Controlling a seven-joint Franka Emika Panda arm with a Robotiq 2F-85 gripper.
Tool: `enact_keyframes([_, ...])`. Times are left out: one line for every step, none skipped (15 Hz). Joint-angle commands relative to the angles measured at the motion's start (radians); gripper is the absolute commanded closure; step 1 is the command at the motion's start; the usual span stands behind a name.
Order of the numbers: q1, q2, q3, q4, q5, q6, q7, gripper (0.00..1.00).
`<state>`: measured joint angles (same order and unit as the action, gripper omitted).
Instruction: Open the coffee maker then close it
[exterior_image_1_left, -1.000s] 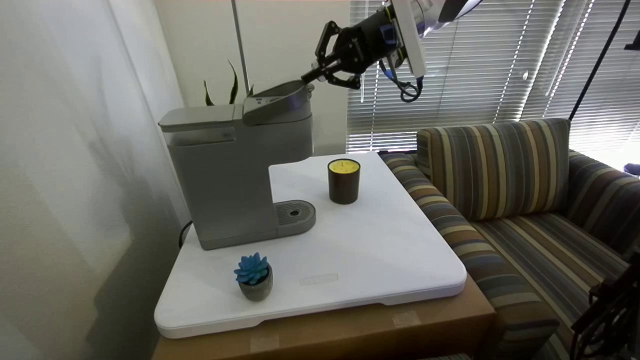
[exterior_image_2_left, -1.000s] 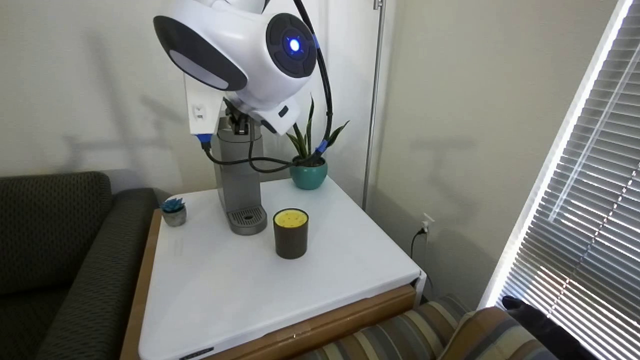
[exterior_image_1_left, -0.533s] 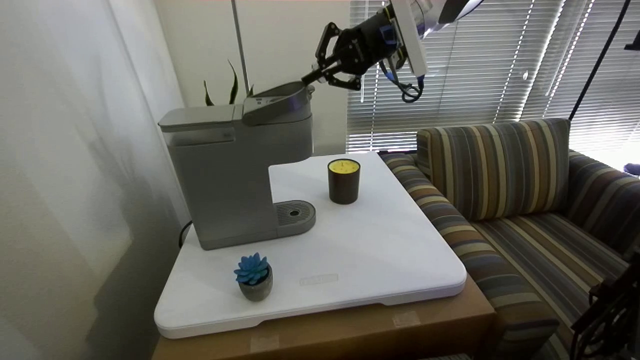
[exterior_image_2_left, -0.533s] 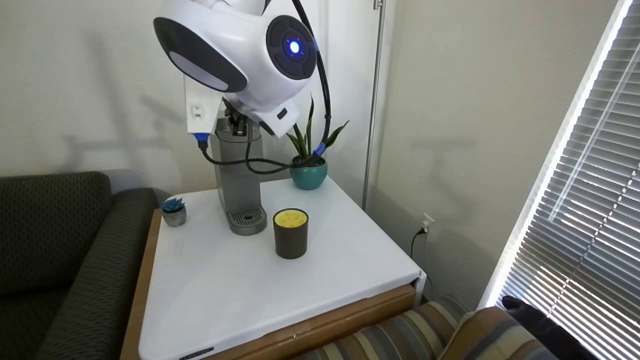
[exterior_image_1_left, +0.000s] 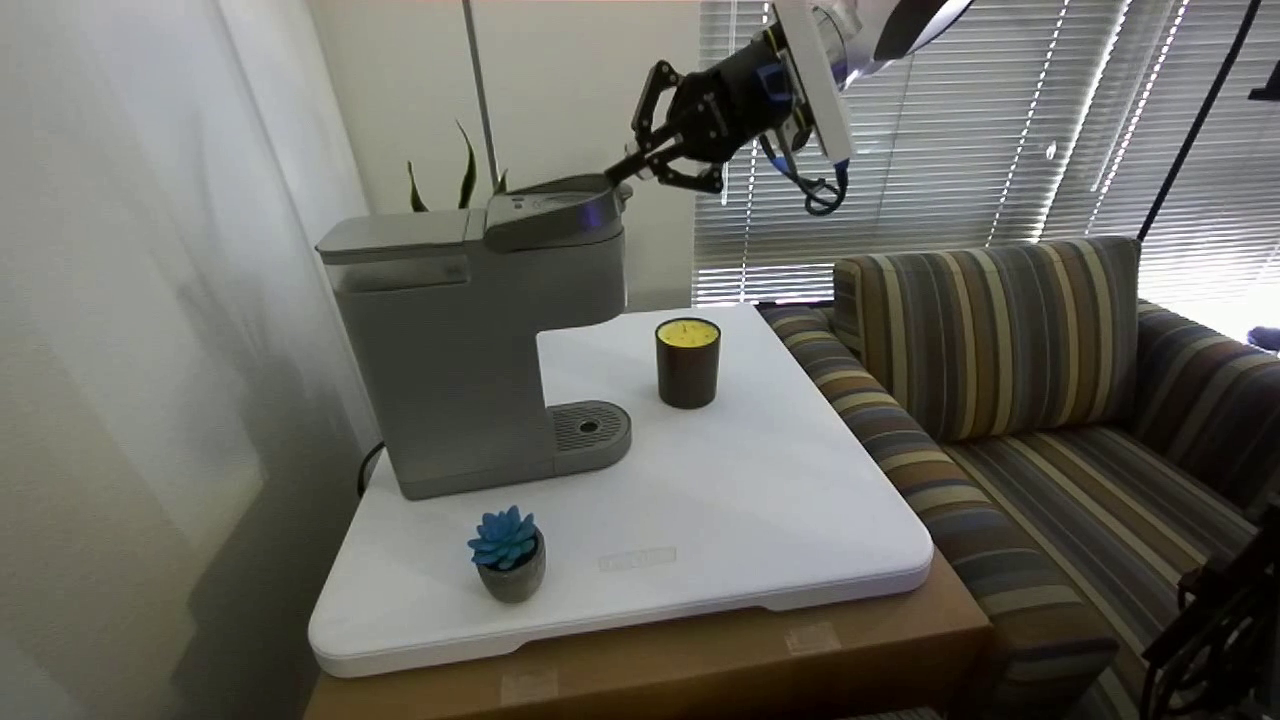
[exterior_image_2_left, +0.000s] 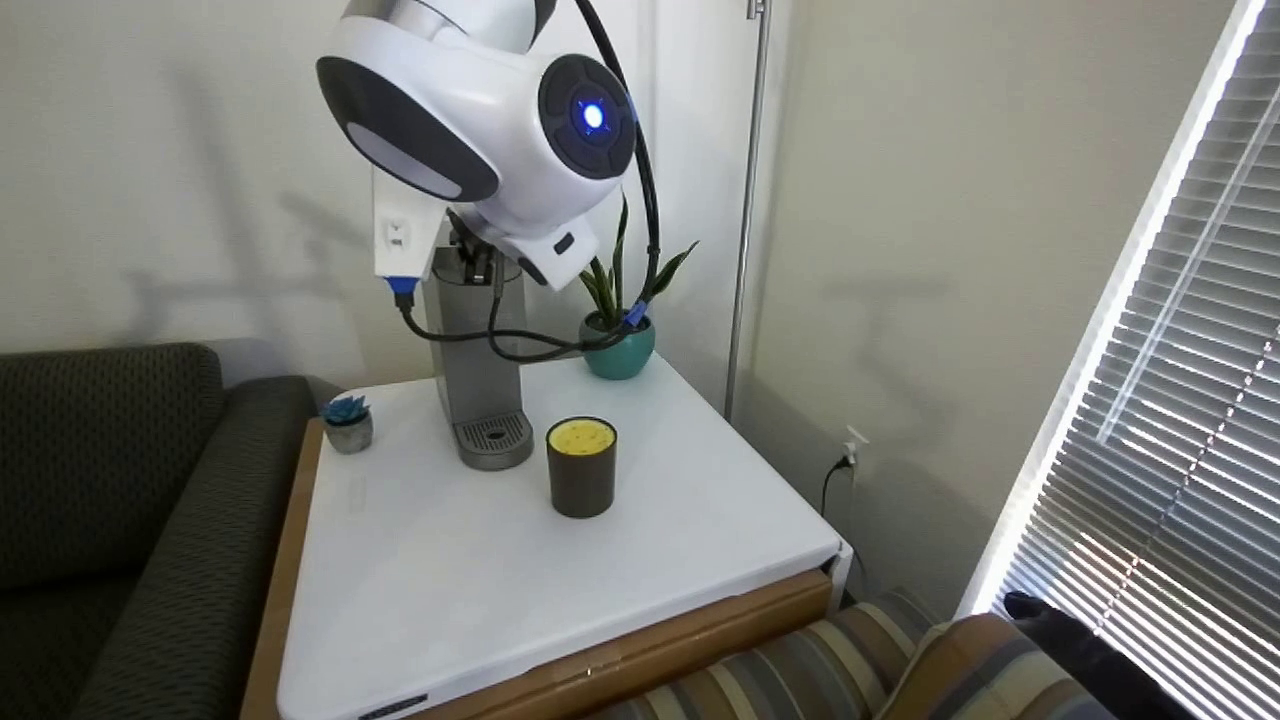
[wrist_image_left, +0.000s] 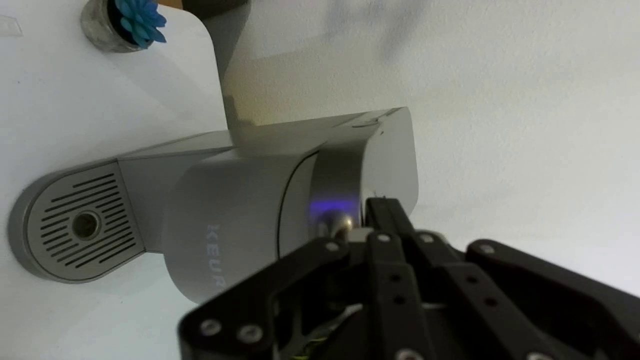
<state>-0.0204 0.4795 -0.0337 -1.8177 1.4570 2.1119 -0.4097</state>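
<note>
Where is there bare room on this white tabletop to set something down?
Widest: the tabletop between candle, drip tray, blue succulent and striped armchair. Smaller: between candle and teal-potted plant. Crowded: around the coffee maker, with plant near and robot arm at its lid.

Looks like a big, grey, boxy coffee maker (exterior_image_1_left: 440, 380). Stands up straight on a white table (exterior_image_1_left: 760, 490), close to 1 edge. Has the lid (exterior_image_1_left: 548, 222) at the top front down or almost down, too hard to tell which. Shows 1 paler strip (exterior_image_1_left: 400, 273) under the flat back top. Sticks out 1 round foot (exterior_image_1_left: 595, 441) at the bottom, with lots of slots and 1 hole. Wears the letters KEUR (wrist_image_left: 214, 257) on the front.
</note>
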Motion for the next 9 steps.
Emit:
enact_keyframes([-0.002, 0.072, 0.003, 0.028, -0.041, -0.011, 0.017, 1.00])
enact_keyframes([-0.002, 0.082, 0.003, 0.034, -0.047, -0.011, 0.018, 1.00])
enact_keyframes([-0.003, 0.092, 0.003, 0.043, -0.048, -0.018, 0.020, 1.00])
enact_keyframes([-0.004, 0.093, 0.003, 0.051, -0.052, -0.023, 0.024, 1.00])
enact_keyframes([-0.005, 0.095, 0.003, 0.054, -0.053, -0.026, 0.026, 1.00])
enact_keyframes([-0.005, 0.098, 0.003, 0.058, -0.053, -0.026, 0.026, 1.00])
enact_keyframes([-0.005, 0.099, 0.003, 0.060, -0.050, -0.027, 0.024, 1.00])
enact_keyframes([-0.006, 0.102, 0.004, 0.064, -0.047, -0.030, 0.020, 1.00])
enact_keyframes([-0.010, 0.102, 0.006, 0.068, -0.037, -0.033, 0.005, 1.00])
